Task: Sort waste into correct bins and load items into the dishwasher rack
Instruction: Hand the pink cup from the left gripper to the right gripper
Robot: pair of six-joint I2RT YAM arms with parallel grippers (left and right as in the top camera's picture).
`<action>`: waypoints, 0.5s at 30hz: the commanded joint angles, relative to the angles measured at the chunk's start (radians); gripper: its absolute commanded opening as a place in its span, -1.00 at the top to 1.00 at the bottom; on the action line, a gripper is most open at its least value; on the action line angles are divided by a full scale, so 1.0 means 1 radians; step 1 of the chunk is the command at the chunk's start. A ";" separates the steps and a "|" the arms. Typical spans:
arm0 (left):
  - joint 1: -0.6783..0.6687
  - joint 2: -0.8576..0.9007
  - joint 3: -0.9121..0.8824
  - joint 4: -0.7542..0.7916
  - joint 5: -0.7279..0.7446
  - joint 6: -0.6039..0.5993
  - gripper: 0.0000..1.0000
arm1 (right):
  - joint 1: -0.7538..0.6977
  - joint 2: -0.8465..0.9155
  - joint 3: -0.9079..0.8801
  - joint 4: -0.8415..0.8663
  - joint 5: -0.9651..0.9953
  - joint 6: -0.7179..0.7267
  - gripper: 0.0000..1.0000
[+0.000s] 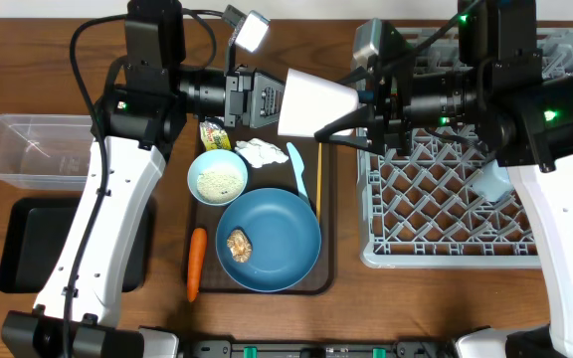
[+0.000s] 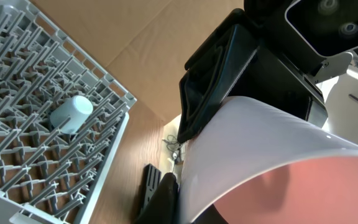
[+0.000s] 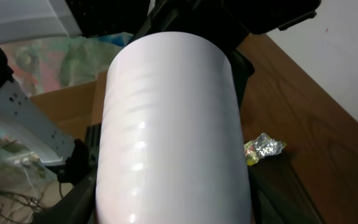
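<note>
Overhead — left gripper (image 1: 279,101) clamps the white cup (image 1: 318,102) (midair).

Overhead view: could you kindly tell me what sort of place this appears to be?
Probably a robot lab's dish-clearing test station: robot arms over a wooden table, a grey dishwasher rack and a laden brown serving tray.
</note>
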 commanded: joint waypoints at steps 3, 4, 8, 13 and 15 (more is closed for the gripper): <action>-0.003 -0.004 0.004 0.019 0.037 -0.004 0.45 | 0.000 -0.006 -0.006 -0.008 0.065 0.010 0.10; 0.000 -0.004 0.004 0.025 0.037 -0.004 0.16 | -0.005 -0.014 -0.006 -0.008 0.088 0.023 0.09; 0.031 -0.004 0.004 0.078 0.037 -0.057 -0.21 | -0.026 -0.056 -0.006 -0.007 0.202 0.086 0.11; 0.093 -0.004 0.004 0.161 0.037 -0.164 -0.27 | -0.093 -0.138 -0.006 -0.024 0.458 0.219 0.09; 0.120 -0.004 0.004 0.183 0.037 -0.201 -0.27 | -0.135 -0.172 -0.006 -0.054 0.588 0.284 0.07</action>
